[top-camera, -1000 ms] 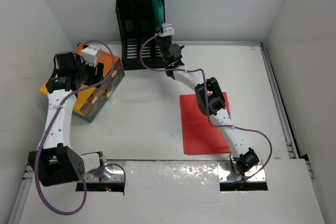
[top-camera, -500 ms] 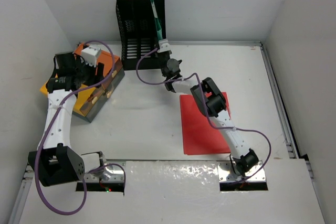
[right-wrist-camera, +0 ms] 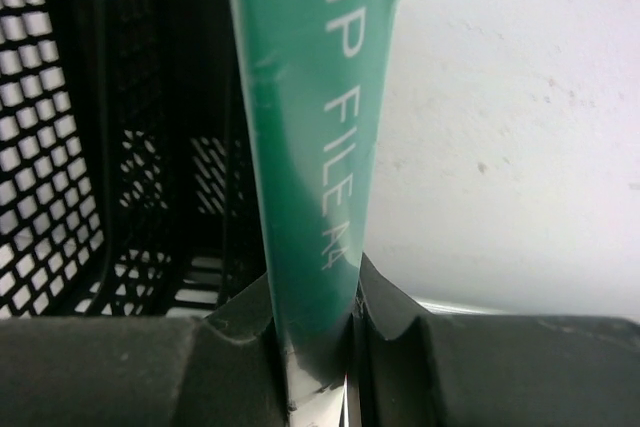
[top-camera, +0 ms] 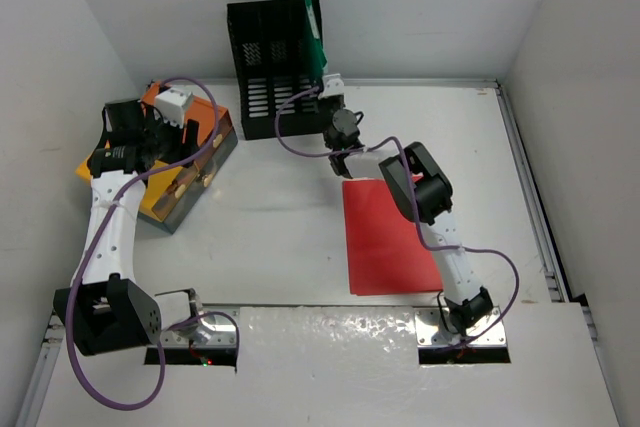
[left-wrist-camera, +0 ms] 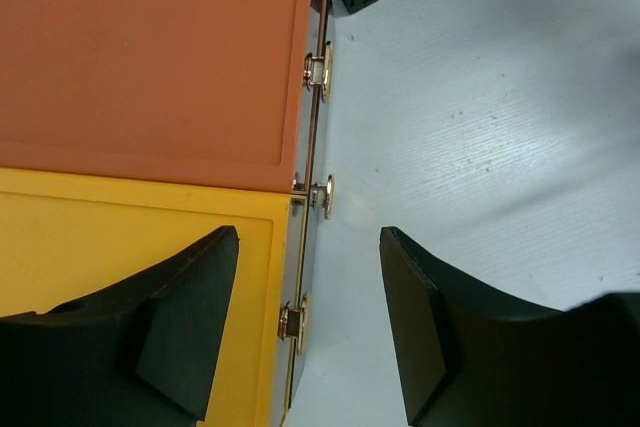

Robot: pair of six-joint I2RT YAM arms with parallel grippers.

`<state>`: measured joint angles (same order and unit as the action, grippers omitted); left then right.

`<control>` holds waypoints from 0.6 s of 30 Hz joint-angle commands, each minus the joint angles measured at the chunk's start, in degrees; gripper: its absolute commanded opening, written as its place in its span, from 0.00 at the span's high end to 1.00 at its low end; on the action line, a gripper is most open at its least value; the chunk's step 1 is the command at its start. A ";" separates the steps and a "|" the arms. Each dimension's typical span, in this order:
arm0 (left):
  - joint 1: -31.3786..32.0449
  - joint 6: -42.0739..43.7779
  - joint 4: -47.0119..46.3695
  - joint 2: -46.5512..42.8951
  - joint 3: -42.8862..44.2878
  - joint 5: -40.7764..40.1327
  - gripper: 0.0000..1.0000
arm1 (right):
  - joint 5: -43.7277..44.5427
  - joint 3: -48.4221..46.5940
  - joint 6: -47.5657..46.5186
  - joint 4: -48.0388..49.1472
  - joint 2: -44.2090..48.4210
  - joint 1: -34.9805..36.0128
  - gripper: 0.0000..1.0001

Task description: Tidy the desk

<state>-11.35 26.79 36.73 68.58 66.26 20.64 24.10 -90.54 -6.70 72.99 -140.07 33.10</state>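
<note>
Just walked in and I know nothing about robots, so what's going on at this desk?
A robot is tidying a desk. The right gripper pinches a green file, held upright at the right end of the black rack at the back; whether it sits in a slot is unclear. The left gripper hovers open and empty over the edge of the orange-and-yellow box. A red folder lies flat on the desk.

Desk [top-camera: 275, 242] under me: flat white rectangular tabletop, level, thin metal rails [top-camera: 529, 197] along its edges, white walls [top-camera: 420, 7] enclosing it.
</note>
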 commanded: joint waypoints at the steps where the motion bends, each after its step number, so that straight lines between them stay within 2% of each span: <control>1: -0.69 0.64 -0.43 -1.43 0.19 1.07 0.43 | 2.79 0.02 3.09 -5.02 5.95 -1.37 1.00; 9: -0.69 0.55 -0.34 -1.16 0.45 0.71 0.43 | 6.66 -13.16 12.58 -21.13 1.82 -1.29 0.98; 10: -0.60 0.55 -0.43 -1.25 0.45 0.71 0.43 | 6.75 -13.60 13.54 -21.14 1.38 -1.29 0.91; 11: -0.60 0.55 -0.34 -1.25 0.45 0.63 0.43 | 6.14 -13.43 13.64 -20.61 1.55 -1.37 0.67; 12: -0.69 0.55 -0.34 -1.25 0.45 0.71 0.43 | 4.14 -12.91 13.56 -19.91 1.73 -1.29 0.55; 15: -0.69 0.64 -0.34 -1.34 0.54 0.80 0.43 | 0.96 -10.19 12.15 -18.94 4.62 -1.20 0.34; 18: -0.60 0.90 -0.17 -1.51 0.45 1.06 0.43 | -3.17 -5.27 11.27 -20.34 10.59 -1.11 0.26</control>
<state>-11.35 26.96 36.75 68.58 66.26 20.67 25.36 -98.21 4.60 51.94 -136.84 31.99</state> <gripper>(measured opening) 0.573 0.721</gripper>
